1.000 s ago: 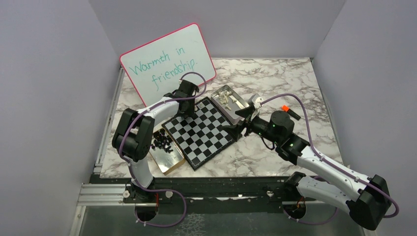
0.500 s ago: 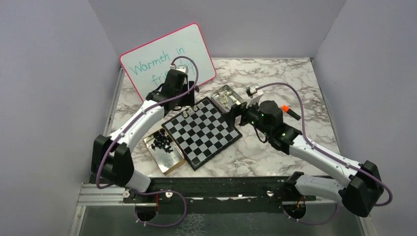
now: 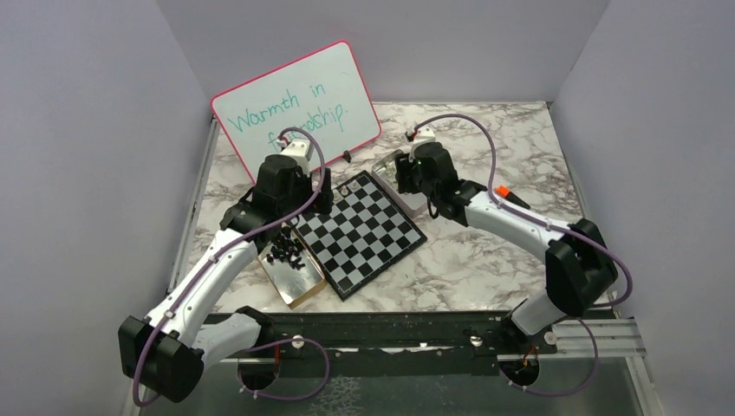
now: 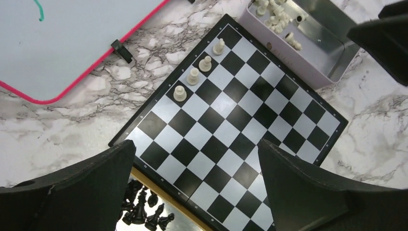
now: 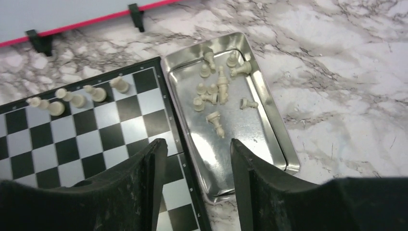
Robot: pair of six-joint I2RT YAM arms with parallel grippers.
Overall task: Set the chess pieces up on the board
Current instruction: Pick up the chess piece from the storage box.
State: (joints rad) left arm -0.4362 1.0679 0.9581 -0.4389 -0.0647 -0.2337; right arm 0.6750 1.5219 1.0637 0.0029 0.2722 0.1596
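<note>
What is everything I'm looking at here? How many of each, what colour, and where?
Chessboard: one, black and white, mid-table.
Standing pieces: four, cream, in a row by the board's whiteboard-side edge.
Loose pieces: about a dozen, cream, in the tin.
Tin: one, silver, right of the board.
Black pieces: a heap, uncountable, in the tray.
Tray: one, shiny, left of the board.
Whiteboard: one, pink-rimmed, teal writing, back left.
Table: one, marble.
Left hand: black, open, above the board.
Right hand: black, open, above the tin.

My left end effector (image 3: 303,204) hangs over the table (image 3: 485,260); the board (image 3: 364,234) sits just right of it, black chess pieces (image 3: 286,251) just nearer me.
</note>
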